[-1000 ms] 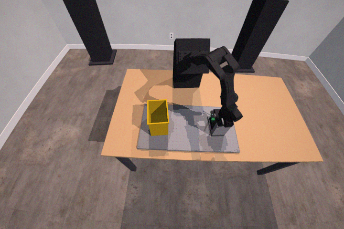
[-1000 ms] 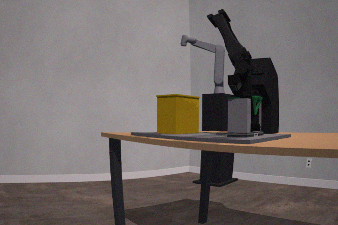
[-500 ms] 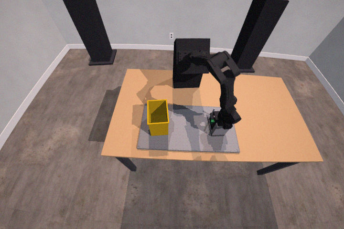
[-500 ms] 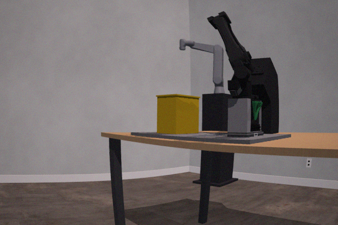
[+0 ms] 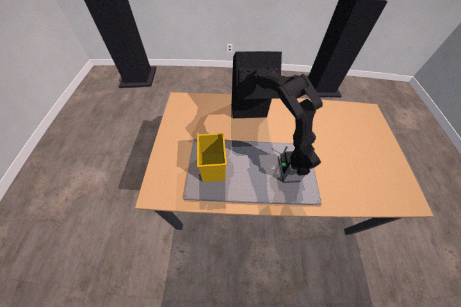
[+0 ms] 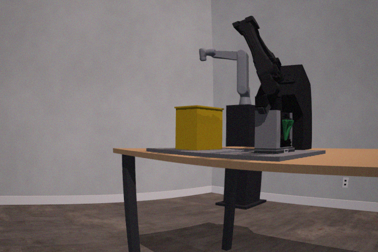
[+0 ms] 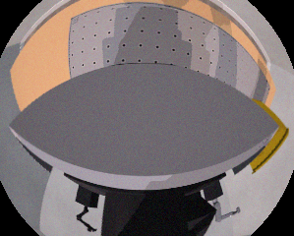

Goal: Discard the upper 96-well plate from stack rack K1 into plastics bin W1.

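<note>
The grey stack rack K1 (image 5: 290, 174) stands on the right part of the grey mat and also shows in the exterior view (image 6: 266, 129). My gripper (image 5: 283, 165) is lowered down over the rack with its fingers wide open. One green fingertip (image 6: 286, 128) shows beside the rack's side; the other is hidden. In the wrist view a broad grey surface (image 7: 147, 125) fills the middle, very close; I cannot tell whether it is the upper plate or the rack. The plates are hidden in the top and exterior views. The yellow bin W1 (image 5: 212, 156) stands upright on the mat's left part.
The grey mat (image 5: 251, 181) lies on the orange table. The arm's black base block (image 5: 256, 83) stands at the table's back edge. Bin W1 also shows in the exterior view (image 6: 198, 127) and as a sliver in the wrist view (image 7: 271, 145). A grey second arm (image 6: 241, 71) stands behind.
</note>
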Controlling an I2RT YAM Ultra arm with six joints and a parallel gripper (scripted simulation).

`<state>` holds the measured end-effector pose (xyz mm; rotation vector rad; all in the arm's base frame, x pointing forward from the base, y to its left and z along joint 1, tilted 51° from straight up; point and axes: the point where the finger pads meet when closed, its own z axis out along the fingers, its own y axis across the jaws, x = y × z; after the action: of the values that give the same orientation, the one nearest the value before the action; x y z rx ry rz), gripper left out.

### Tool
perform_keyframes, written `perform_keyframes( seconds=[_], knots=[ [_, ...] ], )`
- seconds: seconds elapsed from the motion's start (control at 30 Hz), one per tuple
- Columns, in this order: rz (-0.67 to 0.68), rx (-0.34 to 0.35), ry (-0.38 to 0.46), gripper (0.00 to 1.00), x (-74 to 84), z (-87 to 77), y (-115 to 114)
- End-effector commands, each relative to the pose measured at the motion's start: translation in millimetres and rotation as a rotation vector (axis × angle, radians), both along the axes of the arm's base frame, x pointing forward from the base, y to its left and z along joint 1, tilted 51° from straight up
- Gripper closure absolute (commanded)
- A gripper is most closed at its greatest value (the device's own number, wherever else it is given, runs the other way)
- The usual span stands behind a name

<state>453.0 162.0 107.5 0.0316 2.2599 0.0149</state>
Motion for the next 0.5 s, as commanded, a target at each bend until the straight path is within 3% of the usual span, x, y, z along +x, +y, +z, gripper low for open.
perform_keyframes(
  seconds=[0.0,0.47],
  knots=[
    [0.005,0.017,-0.035,0.00,15.6,7.6,3.9],
    [0.005,0.017,-0.035,0.00,18.8,4.9,3.9]
  ],
)
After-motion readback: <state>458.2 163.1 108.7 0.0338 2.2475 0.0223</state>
